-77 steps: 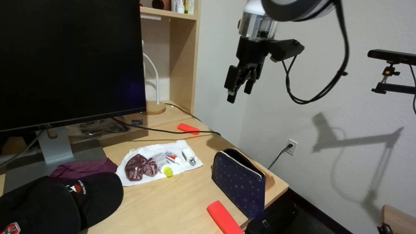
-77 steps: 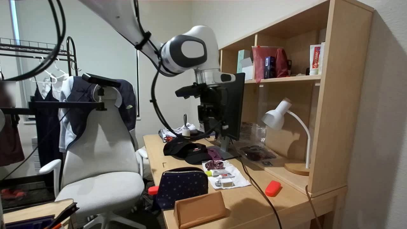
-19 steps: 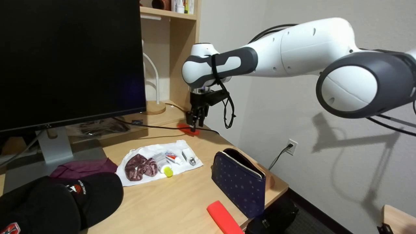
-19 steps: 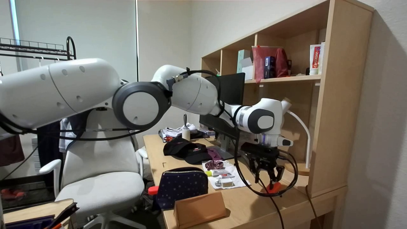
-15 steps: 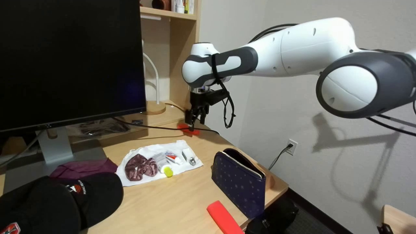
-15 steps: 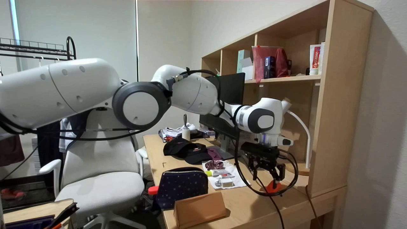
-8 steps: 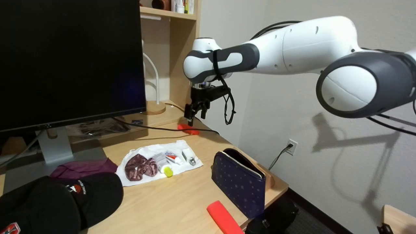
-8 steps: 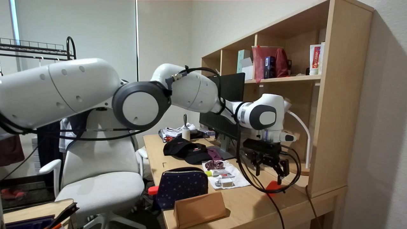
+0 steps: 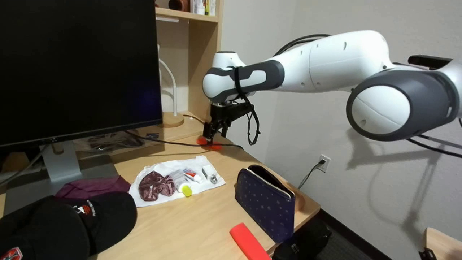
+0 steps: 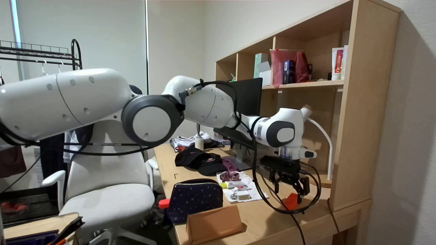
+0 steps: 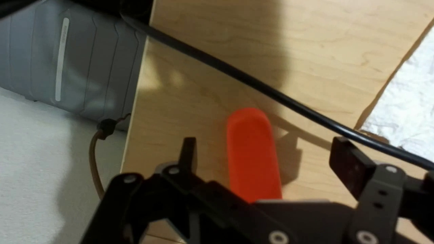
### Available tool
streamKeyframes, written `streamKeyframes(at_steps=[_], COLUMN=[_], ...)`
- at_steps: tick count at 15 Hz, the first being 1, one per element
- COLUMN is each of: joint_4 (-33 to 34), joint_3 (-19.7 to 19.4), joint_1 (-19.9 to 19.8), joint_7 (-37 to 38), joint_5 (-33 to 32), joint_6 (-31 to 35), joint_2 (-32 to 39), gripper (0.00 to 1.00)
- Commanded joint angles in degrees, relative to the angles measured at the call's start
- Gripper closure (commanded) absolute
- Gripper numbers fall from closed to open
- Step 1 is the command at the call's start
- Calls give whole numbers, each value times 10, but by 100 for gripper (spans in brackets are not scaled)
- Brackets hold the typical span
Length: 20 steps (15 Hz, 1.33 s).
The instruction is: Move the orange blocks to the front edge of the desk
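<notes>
One orange block (image 11: pixel 252 156) lies flat on the desk (image 9: pixel 195 224), near its rear corner by the shelf. My gripper (image 11: pixel 264 145) is over it with its fingers wide apart, one on each side in the wrist view. Neither finger seems to touch the block, whose lower end is hidden behind the gripper. In both exterior views the gripper (image 9: pixel 216 138) points down just above this block (image 10: pixel 291 201), partly covering it. The second orange block (image 9: pixel 249 240) rests beside the pouch at the desk's front, running out of view; in an exterior view only its end (image 10: pixel 164 203) shows.
A black cable (image 11: pixel 271 95) slants across the desk close to the far block and a finger. Nearby stand the lamp (image 10: pixel 328 149) and shelf side (image 10: pixel 364 102). A starry pouch (image 9: pixel 265 204), a white cloth (image 9: pixel 213 186) with toiletries, and a cap (image 9: pixel 112 216) occupy the desk.
From high above the desk, my gripper has come over to the far block. Within the last second it rose slightly, then sank again. Both blocks stay in place.
</notes>
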Motion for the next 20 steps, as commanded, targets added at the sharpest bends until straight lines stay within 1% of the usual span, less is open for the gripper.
streamKeyframes(at_steps=[1, 6, 12, 13, 14, 17, 20], joint_4=[44, 44, 45, 46, 55, 51, 55], joint_3=[2, 4, 18, 23, 25, 32, 33], joint_1=[1, 0, -6, -7, -8, -9, -11], joint_7=[-1, -3, -57, -74, -90, -122, -139], joint_5=[2, 3, 6, 7, 7, 6, 9], joint_6=[12, 15, 2, -4, -15, -28, -40], joint_2=[36, 42, 46, 46, 52, 48, 47], gripper=[0, 0, 0, 25, 26, 47, 66])
